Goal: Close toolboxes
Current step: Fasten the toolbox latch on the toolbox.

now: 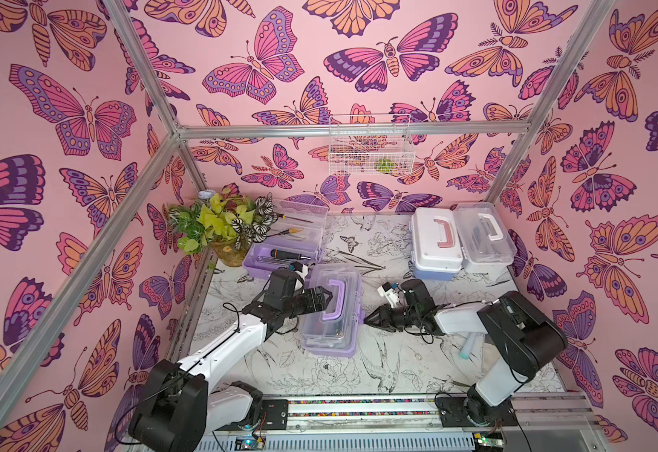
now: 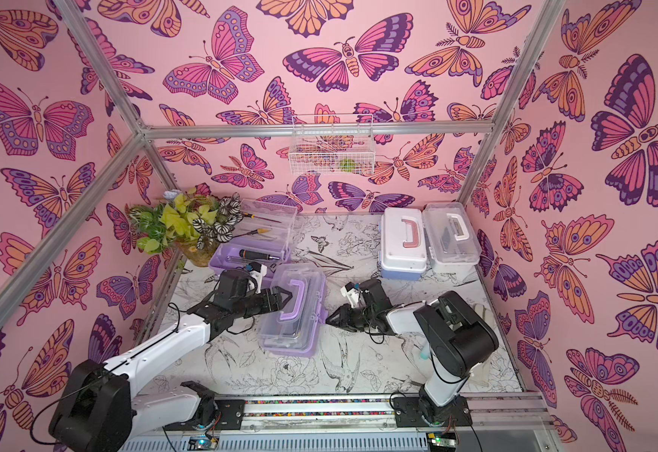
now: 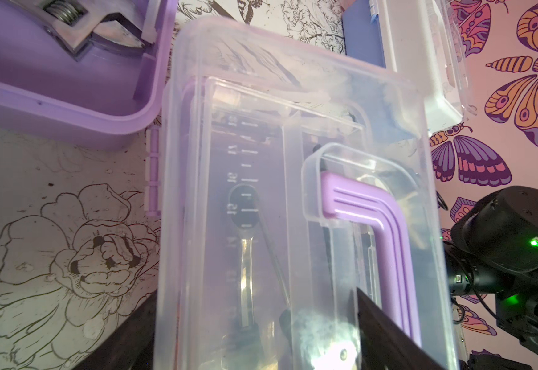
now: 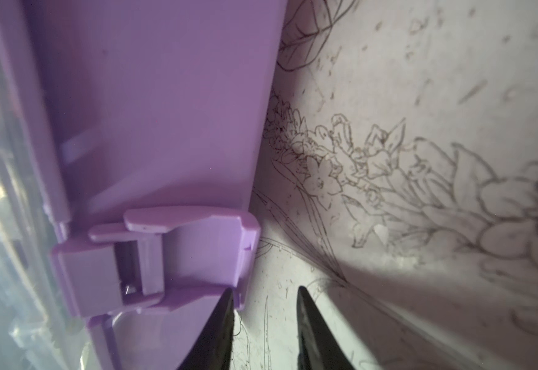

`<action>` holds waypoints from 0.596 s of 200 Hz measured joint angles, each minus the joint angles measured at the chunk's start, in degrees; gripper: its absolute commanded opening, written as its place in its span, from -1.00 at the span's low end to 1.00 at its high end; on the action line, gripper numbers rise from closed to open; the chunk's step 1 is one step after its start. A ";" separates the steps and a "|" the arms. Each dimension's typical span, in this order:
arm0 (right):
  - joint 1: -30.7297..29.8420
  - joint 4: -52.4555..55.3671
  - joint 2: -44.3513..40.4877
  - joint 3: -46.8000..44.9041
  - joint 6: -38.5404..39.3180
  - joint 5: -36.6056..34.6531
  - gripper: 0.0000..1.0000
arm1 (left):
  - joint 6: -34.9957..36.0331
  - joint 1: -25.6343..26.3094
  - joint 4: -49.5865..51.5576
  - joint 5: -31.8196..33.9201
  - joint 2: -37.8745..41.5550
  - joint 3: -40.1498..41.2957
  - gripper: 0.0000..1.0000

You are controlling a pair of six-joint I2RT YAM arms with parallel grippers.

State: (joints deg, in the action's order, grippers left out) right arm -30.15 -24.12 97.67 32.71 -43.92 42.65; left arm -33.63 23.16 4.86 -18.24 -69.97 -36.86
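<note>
Your left gripper (image 1: 323, 300) reaches across the lilac toolbox (image 1: 333, 336), mid-worktop.
Its jaws stand wide over the clear lid (image 3: 261, 96); your right gripper (image 4: 263, 296) lies low, narrowly parted, beside the latch (image 4: 152, 259).

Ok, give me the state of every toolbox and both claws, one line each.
Near lilac toolbox: lid down.
Far lilac toolbox: lid up, tools inside.
Light-blue toolbox: lid down.
White toolbox: lid down.
Left claw: open, over the near lilac lid.
Right claw: open, empty, beside that box's latch.
</note>
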 measured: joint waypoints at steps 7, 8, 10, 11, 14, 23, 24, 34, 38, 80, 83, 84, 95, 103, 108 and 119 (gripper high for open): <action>0.00 -0.81 0.76 0.07 -0.37 0.26 -0.29 | 0.00 0.00 0.00 0.00 0.00 0.00 0.52; 0.00 -0.96 0.90 0.09 -0.44 0.33 -0.29 | 0.00 0.00 0.00 0.00 0.00 0.00 0.52; 0.00 -1.05 1.03 0.11 -0.48 0.37 -0.30 | 0.00 0.00 0.00 0.00 0.00 0.00 0.52; 0.00 -1.16 1.14 0.13 -0.55 0.42 -0.30 | 0.00 0.00 0.00 0.00 0.00 0.00 0.52; 0.00 -1.46 1.42 0.13 -0.74 0.57 -0.30 | 0.00 0.00 0.00 0.00 0.00 0.00 0.52; 0.00 -2.29 2.01 0.20 -1.03 0.96 -0.30 | 0.00 0.00 0.00 -0.02 0.00 0.00 0.52; 0.00 -2.40 2.08 0.20 -1.07 1.01 -0.30 | 0.00 0.00 0.00 -0.02 0.00 0.00 0.52; 0.00 -3.26 2.47 0.26 -1.29 1.25 -0.32 | 0.00 0.00 0.00 0.00 0.00 -0.02 0.52; 0.00 -3.63 2.58 0.26 -1.40 1.36 -0.32 | 0.00 -0.02 0.00 -0.02 0.00 -0.02 0.52; 0.00 -6.91 2.80 0.28 -3.39 2.29 -0.33 | 0.09 -0.04 0.07 -0.13 -0.07 -0.09 0.52; 0.00 -7.17 2.80 0.28 -3.58 2.38 -0.33 | 0.09 -0.07 0.07 -0.15 -0.11 -0.11 0.51; 0.00 -7.23 2.80 0.31 -3.63 2.40 -0.33 | 0.09 -0.07 0.09 -0.17 -0.11 -0.11 0.51; 0.00 -8.22 2.80 0.33 -4.33 2.71 -0.34 | 0.11 -0.15 0.22 -0.26 -0.17 -0.24 0.51; 0.00 -9.07 2.84 0.35 -4.79 3.06 -0.34 | 0.13 -0.20 0.33 -0.35 -0.22 -0.31 0.51; 0.00 -9.57 2.84 0.37 -5.18 3.30 -0.35 | 0.13 -0.22 0.44 -0.39 -0.24 -0.37 0.51; 0.00 -10.47 2.84 0.39 -5.79 3.67 -0.35 | 0.15 -0.26 0.59 -0.42 -0.26 -0.44 0.51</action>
State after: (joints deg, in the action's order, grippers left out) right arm -30.15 -34.59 100.51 33.10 -49.71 46.33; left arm -33.47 22.90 5.45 -18.65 -70.24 -37.30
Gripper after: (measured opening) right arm 0.329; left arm 0.817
